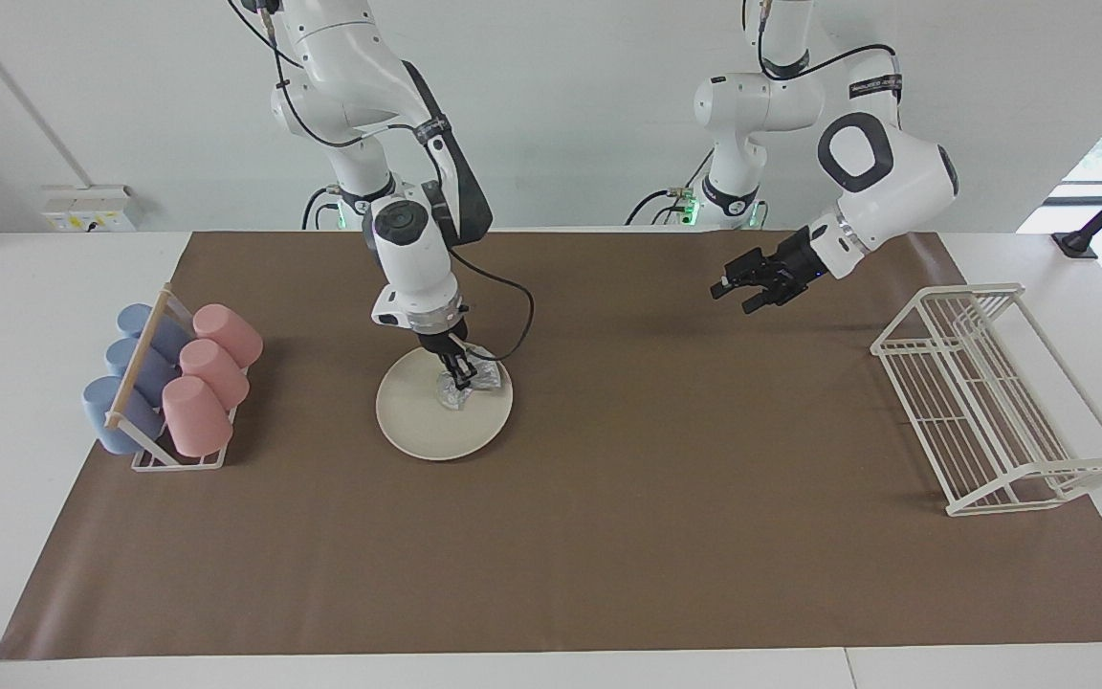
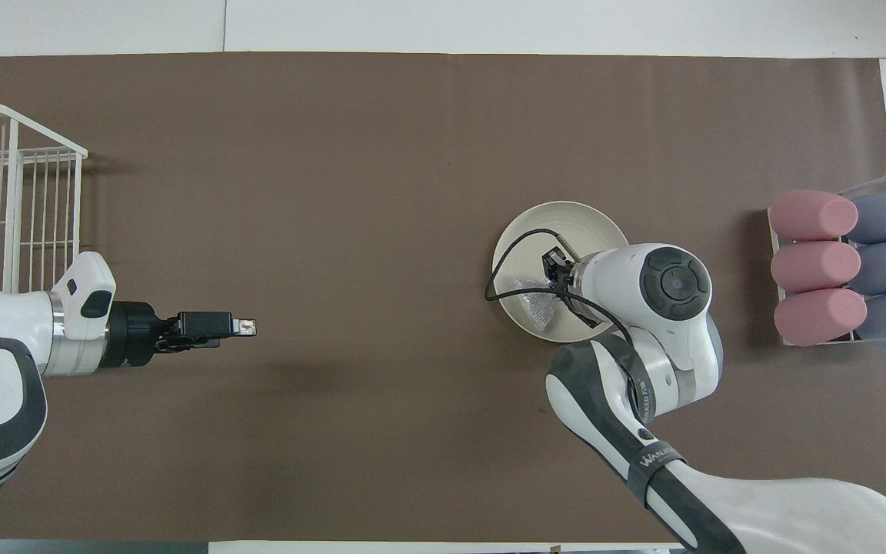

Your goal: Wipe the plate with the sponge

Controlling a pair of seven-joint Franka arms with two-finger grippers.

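The cream plate [image 1: 422,426] lies on the brown mat toward the right arm's end of the table; it also shows in the overhead view [image 2: 566,223]. The silvery mesh sponge [image 1: 474,383] rests on the plate's part nearer to the robots, and shows in the overhead view [image 2: 533,304]. My right gripper [image 1: 458,375] points straight down, shut on the sponge and pressing it against the plate; its wrist hides part of the plate from above [image 2: 562,281]. My left gripper [image 1: 738,295] [image 2: 247,327] waits open and empty, up in the air over the bare mat.
A rack with pink cups [image 1: 211,373] and blue cups [image 1: 135,368] lying on their sides stands at the right arm's end, beside the plate. A white wire rack [image 1: 996,397] stands at the left arm's end.
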